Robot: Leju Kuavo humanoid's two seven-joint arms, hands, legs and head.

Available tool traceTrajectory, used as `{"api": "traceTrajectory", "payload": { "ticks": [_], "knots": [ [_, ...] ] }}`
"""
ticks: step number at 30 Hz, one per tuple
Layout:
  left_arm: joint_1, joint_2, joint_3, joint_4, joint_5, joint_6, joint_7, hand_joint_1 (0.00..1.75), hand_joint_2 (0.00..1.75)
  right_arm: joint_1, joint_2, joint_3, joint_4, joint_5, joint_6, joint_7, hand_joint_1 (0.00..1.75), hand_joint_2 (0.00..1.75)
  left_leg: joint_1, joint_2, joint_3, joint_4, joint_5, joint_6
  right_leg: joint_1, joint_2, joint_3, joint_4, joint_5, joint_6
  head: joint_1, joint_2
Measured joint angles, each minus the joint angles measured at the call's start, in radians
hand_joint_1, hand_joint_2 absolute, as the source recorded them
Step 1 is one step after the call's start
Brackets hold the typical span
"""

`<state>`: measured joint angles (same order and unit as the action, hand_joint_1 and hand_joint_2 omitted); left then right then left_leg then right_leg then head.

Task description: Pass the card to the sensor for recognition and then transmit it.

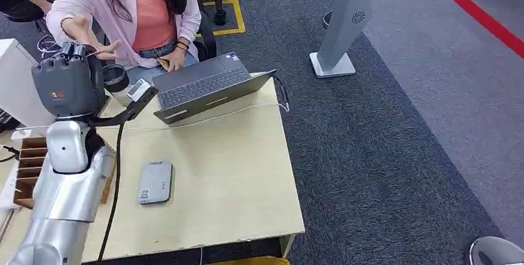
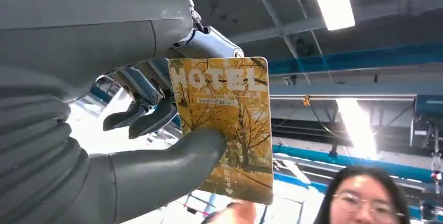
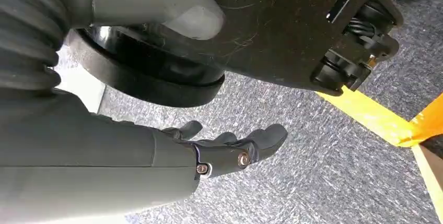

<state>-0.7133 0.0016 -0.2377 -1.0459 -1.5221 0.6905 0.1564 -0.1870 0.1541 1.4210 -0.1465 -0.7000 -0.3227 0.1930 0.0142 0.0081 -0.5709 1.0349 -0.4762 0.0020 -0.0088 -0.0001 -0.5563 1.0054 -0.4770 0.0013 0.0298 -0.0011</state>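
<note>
My left hand (image 1: 67, 84) is raised above the table's far left, towards a seated person (image 1: 136, 12). In the left wrist view the thumb and fingers pinch a yellow hotel card (image 2: 230, 125) with an autumn-tree picture, held upright. The person's hand (image 1: 92, 37) reaches to just beyond my hand, behind and below the card, not yet touching it. The sensor, a flat grey reader (image 1: 155, 181), lies on the wooden table (image 1: 235, 178) below and right of my forearm. My right hand (image 3: 230, 148) hangs over grey carpet with its fingers stretched out and nothing in them.
An open grey laptop (image 1: 207, 86) sits at the table's far edge with a white cable (image 1: 247, 112) running beside it. A dark cup (image 1: 115, 79) stands by my hand. A brown wooden organiser (image 1: 28, 169) is at the left. A grey floor stand (image 1: 343, 24) rises on the carpet.
</note>
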Motion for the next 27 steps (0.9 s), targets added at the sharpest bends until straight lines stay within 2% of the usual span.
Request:
{"api": "traceTrajectory", "payload": {
  "ticks": [8, 9, 19, 23, 27],
  "knots": [
    [-0.029, 0.049, 0.0, 0.083, 0.0, 0.0, 0.002, 1.75, 1.75, -0.003, 0.0, 0.016, 0.002, -0.005, 0.002, 0.001, 0.0, 1.75, 0.0, 0.0, -0.001, 0.0, 0.0, 0.0, 0.0, 0.0, -0.001, 0.0, 0.0, 0.0, 0.0, 0.0],
    [-0.028, 0.052, 0.0, 0.086, 0.0, 0.0, 0.003, 0.0, 1.75, -0.003, 0.0, 0.016, 0.002, -0.006, 0.002, 0.001, 0.0, 1.75, 0.0, -0.001, -0.001, 0.0, 0.0, 0.0, 0.0, 0.0, 0.0, 0.0, 0.0, 0.0, 0.0, 0.0],
    [-0.002, 0.052, 0.0, 0.103, 0.0, 0.0, -0.003, 0.0, 1.75, -0.003, 0.0, 0.016, 0.003, -0.015, 0.002, 0.005, 0.0, 1.75, 0.0, 0.0, -0.001, 0.0, 0.0, 0.001, 0.0, 0.0, -0.001, 0.0, 0.0, 0.001, 0.0, 0.0],
    [0.027, 0.05, 0.007, 0.095, 0.0, 0.0, -0.05, 0.0, 1.75, -0.003, 0.0, 0.016, 0.003, -0.024, 0.001, 0.005, 0.0, 1.75, 0.0, 0.0, -0.001, 0.0, 0.0, 0.0, 0.0, 0.0, -0.001, 0.0, 0.0, 0.0, 0.0, 0.0],
    [0.105, 0.029, 0.03, 0.002, 0.008, 0.001, -0.145, 0.0, 1.75, -0.003, 0.0, 0.016, 0.003, -0.047, -0.002, 0.008, 0.0, 1.75, 0.0, 0.0, -0.001, 0.0, 0.0, 0.001, 0.0, 0.0, -0.001, 0.0, 0.0, 0.001, 0.0, 0.0]
  ]
}}
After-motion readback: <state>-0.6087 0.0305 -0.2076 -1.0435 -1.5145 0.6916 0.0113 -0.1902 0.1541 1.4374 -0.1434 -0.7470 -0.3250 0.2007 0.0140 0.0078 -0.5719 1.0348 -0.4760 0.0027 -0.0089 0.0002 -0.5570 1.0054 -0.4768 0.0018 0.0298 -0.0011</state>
